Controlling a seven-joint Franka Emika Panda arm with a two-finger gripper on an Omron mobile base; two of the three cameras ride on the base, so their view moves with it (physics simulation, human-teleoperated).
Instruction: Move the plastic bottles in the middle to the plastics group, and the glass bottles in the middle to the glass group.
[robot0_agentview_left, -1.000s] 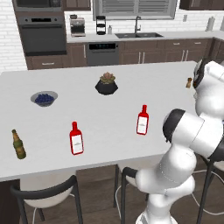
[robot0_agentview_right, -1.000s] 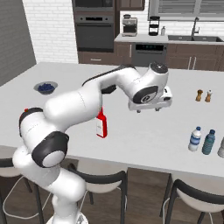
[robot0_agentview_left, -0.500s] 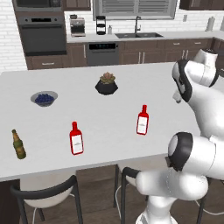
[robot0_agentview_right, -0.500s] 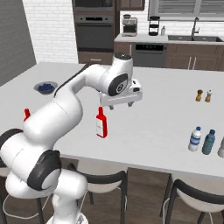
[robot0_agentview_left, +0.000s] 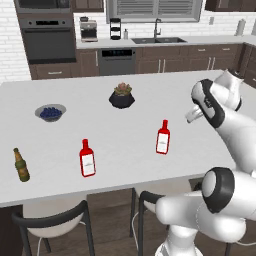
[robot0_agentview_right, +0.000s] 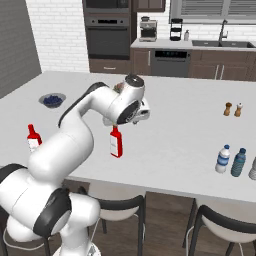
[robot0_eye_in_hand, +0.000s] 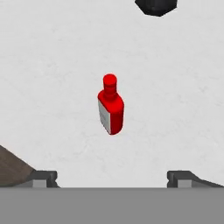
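A red glass bottle (robot0_agentview_left: 163, 137) with a white label stands upright in the middle of the island (robot0_agentview_left: 125, 125); it also shows as the red bottle (robot0_agentview_right: 116, 142) and from above as the red bottle (robot0_eye_in_hand: 110, 107). My gripper (robot0_eye_in_hand: 113, 178) hangs open above the table, a little to the side of it, with nothing between the fingertips (robot0_eye_in_hand: 43, 177). At the left stand a matching red bottle (robot0_agentview_left: 87, 158) and a dark olive-brown bottle (robot0_agentview_left: 20, 165). Three small plastic bottles, one clear (robot0_agentview_right: 222, 159), one blue and one greyish (robot0_agentview_right: 238, 162), stand at the right near the front edge.
A bowl of blueberries (robot0_agentview_left: 50, 112) and a dark plant pot (robot0_agentview_left: 122, 96) sit further back on the island. Salt and pepper shakers (robot0_agentview_right: 233, 109) stand at the right. Stools (robot0_agentview_left: 55, 220) line the front edge. Cabinets and a sink run along the far wall.
The arm has swung from the right side of the island towards the middle, bringing the open hand over the middle red bottle. The bottles have not moved.
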